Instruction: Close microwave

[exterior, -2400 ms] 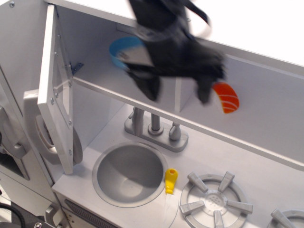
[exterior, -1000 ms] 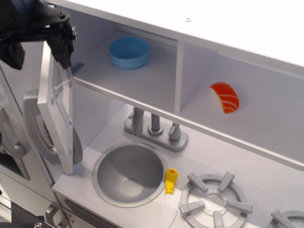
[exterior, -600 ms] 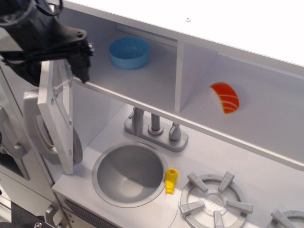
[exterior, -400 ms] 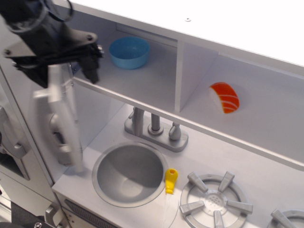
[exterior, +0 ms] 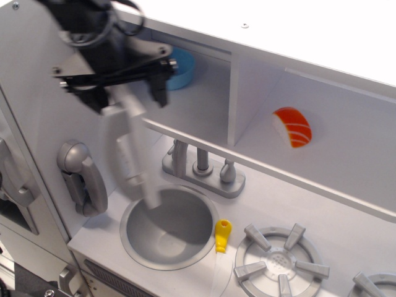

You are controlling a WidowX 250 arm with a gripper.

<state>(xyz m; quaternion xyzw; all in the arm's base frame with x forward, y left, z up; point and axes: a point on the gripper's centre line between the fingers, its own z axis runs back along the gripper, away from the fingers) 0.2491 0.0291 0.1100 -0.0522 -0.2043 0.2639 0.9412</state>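
There is one black gripper (exterior: 127,83) at about 10 o'clock in the picture, and its two fingers (exterior: 159,83) stand apart on both sides of the top edge of the microwave (exterior: 127,145) door; they are blurred, so I cannot tell if they press it. The door is one white panel, blurred and half open, and it hangs slanted from the gripper down toward the sink (exterior: 168,226) at 6 o'clock. Behind the gripper, inside the left compartment, one blue bowl (exterior: 182,67) is partly hidden. In the right compartment, at 3 o'clock, lies one orange sushi piece (exterior: 293,126). Below the shelf stands one grey faucet (exterior: 201,164) with three upright parts. One small yellow object (exterior: 223,235) lies just beside the sink rim. At 5 o'clock one stove burner (exterior: 278,263) shows fully and a second one only partly. One grey toy phone (exterior: 80,176) hangs on the left wall at 9 o'clock.
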